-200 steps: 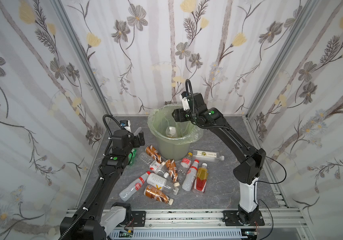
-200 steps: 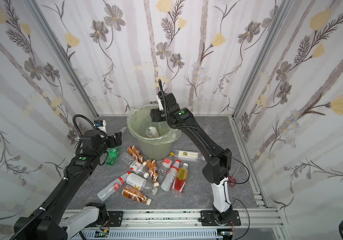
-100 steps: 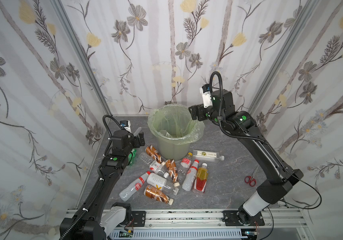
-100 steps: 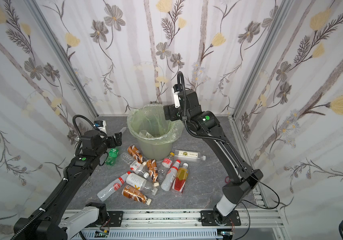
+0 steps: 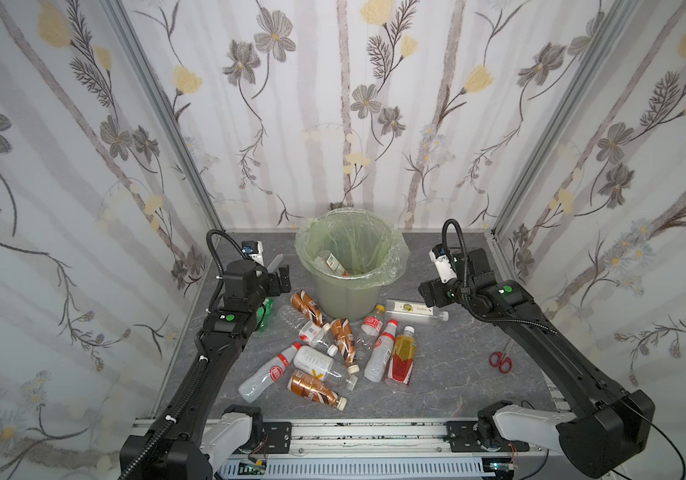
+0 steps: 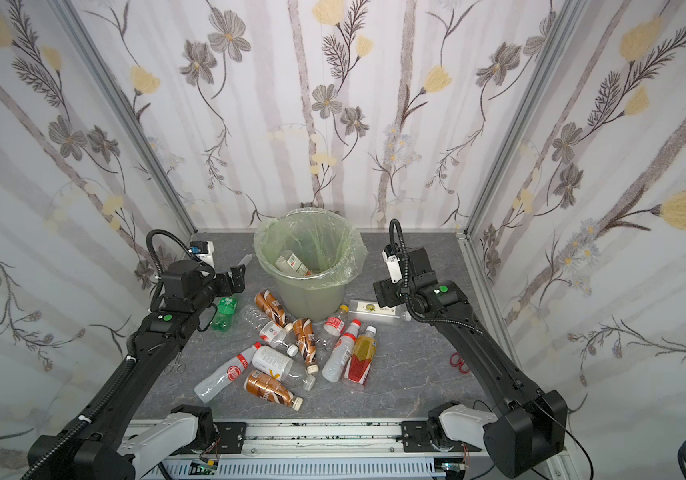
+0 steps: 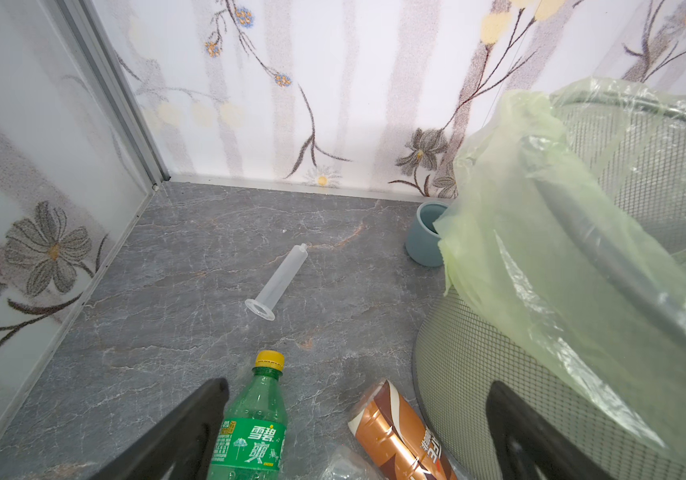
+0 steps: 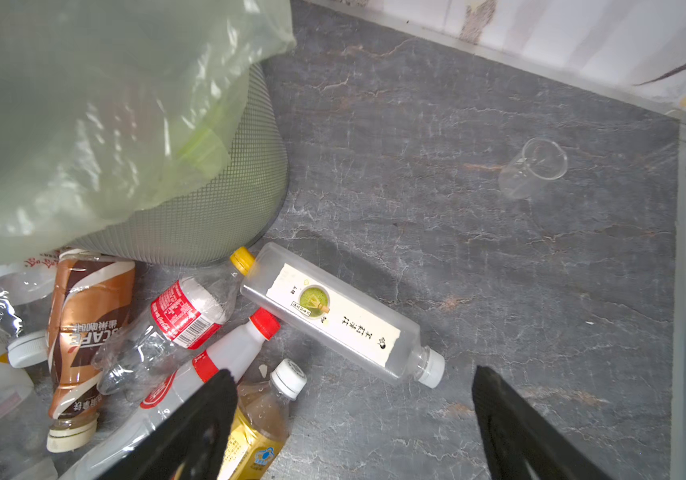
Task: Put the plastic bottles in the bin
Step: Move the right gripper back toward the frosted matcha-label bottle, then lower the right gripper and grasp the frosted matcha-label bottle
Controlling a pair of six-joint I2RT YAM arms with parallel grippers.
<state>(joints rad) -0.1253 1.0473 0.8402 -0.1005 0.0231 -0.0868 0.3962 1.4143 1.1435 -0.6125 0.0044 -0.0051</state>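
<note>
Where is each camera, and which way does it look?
Both top views: high at the front, looking down at the table, bin, bottles; left arm and right arm show.
Left wrist: on the left arm, facing the back corner, syringe, green bottle; open left pincer shows.
Right wrist: on the right arm, facing the flat bottle; open right pincer shows.
Shared: both wrist views catch the bin.

Green bottle (image 5: pixel 266 318) half behind left arm (image 5: pixel 220 345)
</note>
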